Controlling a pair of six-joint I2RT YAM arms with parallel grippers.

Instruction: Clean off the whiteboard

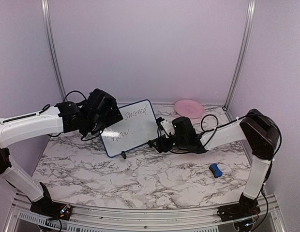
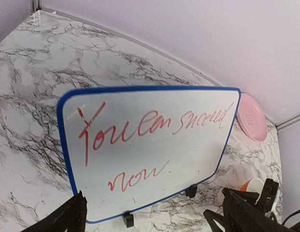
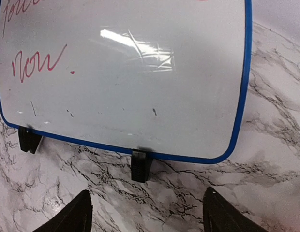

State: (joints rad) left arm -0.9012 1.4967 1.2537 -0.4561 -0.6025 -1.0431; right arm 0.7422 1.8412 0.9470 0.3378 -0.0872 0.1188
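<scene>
The whiteboard stands tilted on small black feet at the table's middle, with a blue frame and red handwriting. It fills the left wrist view and the right wrist view. My left gripper hovers at the board's left edge, open and empty; its fingers frame the board's lower edge. My right gripper is low at the board's right lower corner, open and empty, facing a black foot. A small blue eraser block lies on the table at the right, away from both grippers.
A pink plate lies at the back right, behind the board; it also shows in the left wrist view. Purple walls with metal posts close in the back and sides. The marble table stretches in front of the board.
</scene>
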